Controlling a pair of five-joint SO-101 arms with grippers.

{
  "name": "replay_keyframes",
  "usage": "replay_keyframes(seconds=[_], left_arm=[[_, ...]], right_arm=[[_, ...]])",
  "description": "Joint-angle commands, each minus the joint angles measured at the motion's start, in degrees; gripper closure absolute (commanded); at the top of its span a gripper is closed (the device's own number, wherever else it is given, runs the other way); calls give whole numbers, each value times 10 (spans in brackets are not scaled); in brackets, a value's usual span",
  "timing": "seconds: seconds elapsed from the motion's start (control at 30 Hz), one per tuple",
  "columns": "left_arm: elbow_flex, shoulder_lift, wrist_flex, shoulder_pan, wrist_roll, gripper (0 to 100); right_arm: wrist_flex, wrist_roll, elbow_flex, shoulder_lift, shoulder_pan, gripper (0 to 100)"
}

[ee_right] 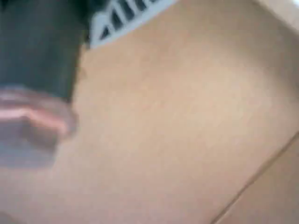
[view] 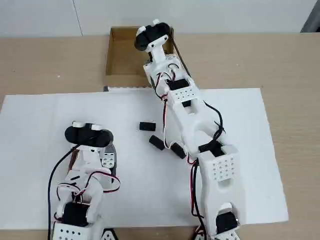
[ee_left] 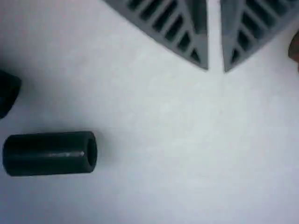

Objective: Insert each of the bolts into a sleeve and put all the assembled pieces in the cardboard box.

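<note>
Under the right gripper (view: 152, 37), the cardboard box (view: 120, 55) is sitting with its brown floor close below; something dark and blurred is showing beside that gripper, and I cannot tell its state. The left gripper (ee_left: 215, 65) is hovering over white paper (ee_left: 163, 140), fingers nearly pressed together and holding nothing. Off to its side, apart from it, a black sleeve (ee_left: 50, 153) is lying flat with its bore showing. It is looking light, rigid, smooth and likely to roll, so pinching across the barrel mid-length seems safest.
</note>
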Motion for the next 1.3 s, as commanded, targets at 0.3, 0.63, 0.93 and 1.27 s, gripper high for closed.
replay_keyframes(seconds=[0.3, 0.63, 0.93, 1.27], left_arm=[[-2, -4, -2, -5, -1, 995], [-2, -4, -2, -5, -1, 995], [-2, -4, -2, -5, -1, 995], [-2, -4, -2, -5, -1, 995]], right_arm=[[22, 9, -43, -41, 0, 900], [211, 8, -40, -134, 0, 995], [407, 4, -40, -240, 0, 995], [655, 4, -40, -308, -3, 995]])
